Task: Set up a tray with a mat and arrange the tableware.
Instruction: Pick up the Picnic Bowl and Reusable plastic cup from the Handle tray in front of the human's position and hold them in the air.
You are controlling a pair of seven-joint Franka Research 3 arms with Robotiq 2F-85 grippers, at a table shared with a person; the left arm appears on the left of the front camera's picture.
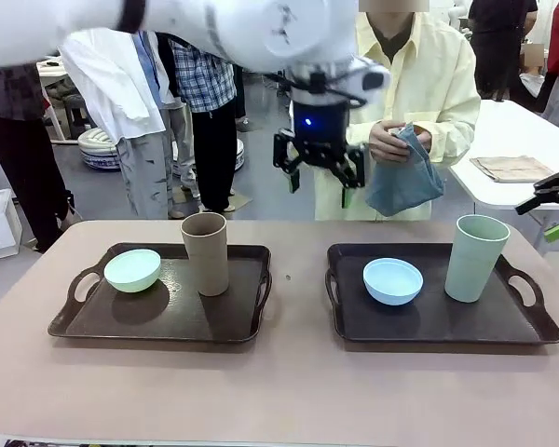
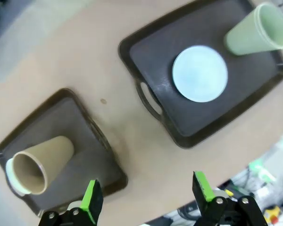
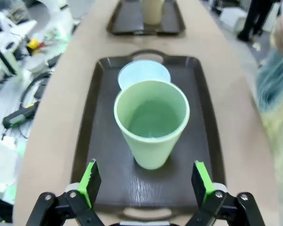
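Note:
Two dark trays lie side by side on the table. The left tray carries a mint green bowl and a brown tumbler. On the right tray stand a light blue bowl and a pale green tumbler. A person at the far side holds a folded blue mat in both hands. My left gripper hangs open and empty high over the table's far middle, beside the mat. My right gripper is open just behind the pale green tumbler, off the table's right end.
The tan table has free room in front of and between the trays. A white side table with a folded cloth stands at the back right. Other people stand behind at the left.

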